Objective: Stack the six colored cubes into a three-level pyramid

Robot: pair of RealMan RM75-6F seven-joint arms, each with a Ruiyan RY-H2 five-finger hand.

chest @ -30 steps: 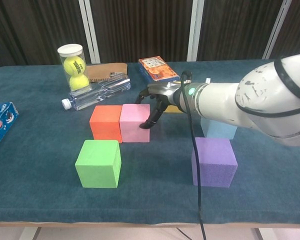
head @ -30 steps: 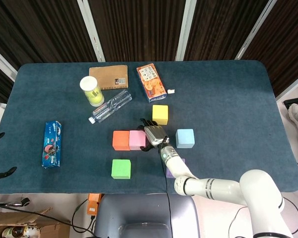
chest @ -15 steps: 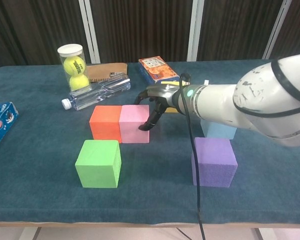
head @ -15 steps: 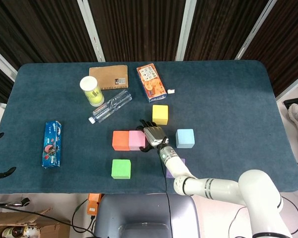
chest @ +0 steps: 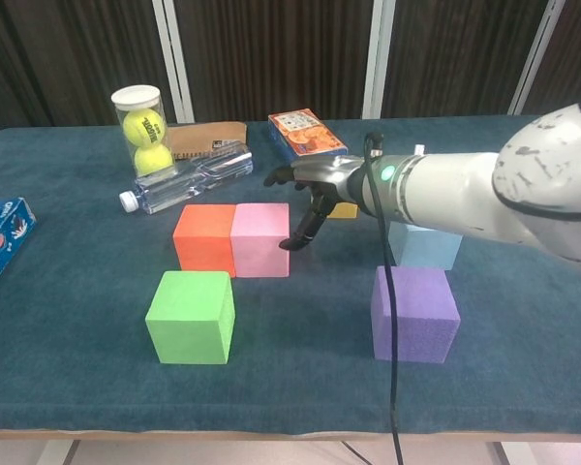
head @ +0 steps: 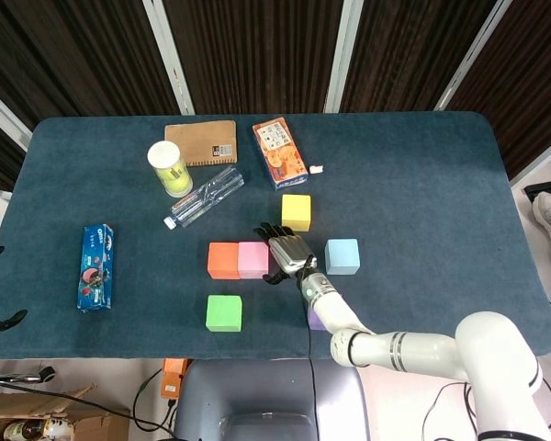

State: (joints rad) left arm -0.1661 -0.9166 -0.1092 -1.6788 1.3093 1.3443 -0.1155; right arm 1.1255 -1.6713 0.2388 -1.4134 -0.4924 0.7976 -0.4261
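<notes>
Hovering just right of the pink cube [chest: 260, 238], the right hand [chest: 315, 187] has its fingers [chest: 300, 235] spread and angled down, holding nothing (whether a tip touches the cube's side I cannot tell). The pink cube sits flush against the orange cube [chest: 204, 237] on the counter [chest: 77, 320]. Green cube [chest: 191, 316], purple cube [chest: 414, 312], light blue cube [chest: 425, 244] and yellow cube [head: 296, 211] stand apart, unstacked.
</notes>
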